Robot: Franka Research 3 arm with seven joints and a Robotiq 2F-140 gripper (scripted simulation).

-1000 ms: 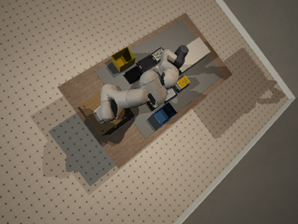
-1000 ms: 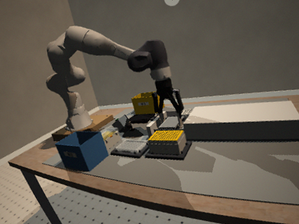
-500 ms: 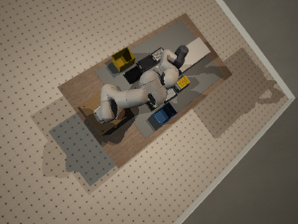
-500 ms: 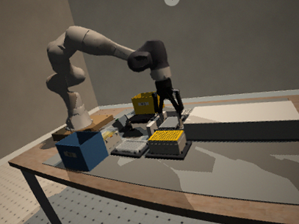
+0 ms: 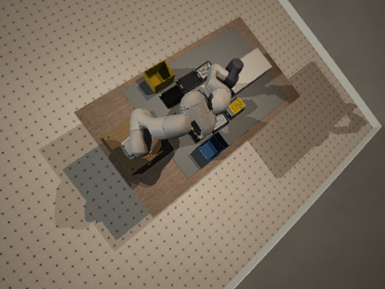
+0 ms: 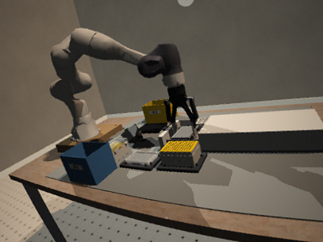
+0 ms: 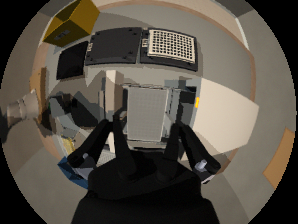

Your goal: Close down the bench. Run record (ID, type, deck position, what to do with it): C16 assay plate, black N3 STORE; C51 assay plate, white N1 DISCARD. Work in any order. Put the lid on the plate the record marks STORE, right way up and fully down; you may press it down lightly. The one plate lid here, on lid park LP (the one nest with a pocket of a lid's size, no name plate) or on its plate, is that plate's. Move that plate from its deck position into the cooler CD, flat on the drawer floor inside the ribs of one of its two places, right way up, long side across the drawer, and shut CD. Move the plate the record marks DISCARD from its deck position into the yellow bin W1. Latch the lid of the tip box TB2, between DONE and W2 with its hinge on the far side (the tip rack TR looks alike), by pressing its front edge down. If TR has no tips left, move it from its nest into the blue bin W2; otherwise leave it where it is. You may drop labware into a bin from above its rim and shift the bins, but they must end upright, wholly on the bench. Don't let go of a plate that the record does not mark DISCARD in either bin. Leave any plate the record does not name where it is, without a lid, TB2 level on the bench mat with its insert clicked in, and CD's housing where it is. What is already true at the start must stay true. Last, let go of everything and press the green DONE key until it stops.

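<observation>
My gripper [image 6: 184,127] [image 7: 146,115] points straight down and is shut on the long sides of a flat grey plate lid [image 7: 145,112] [image 6: 184,132]. The lid is level and sits low at its nest, just left of the white cooler CD [image 6: 264,131]. I cannot tell whether it rests on the nest or hangs just above it. In the wrist view an empty black nest [image 7: 115,46] and a white plate [image 7: 172,44] lie side by side beyond the lid. The yellow bin W1 [image 6: 156,111] [image 7: 72,22] stands behind them.
The blue bin W2 [image 6: 88,162] stands at the front left. Beside it are a tip box with a raised lid [image 6: 123,144], a pale plate [image 6: 142,158] and a yellow-topped tip rack [image 6: 180,152]. The arm hides much of the deck from above [image 5: 197,109].
</observation>
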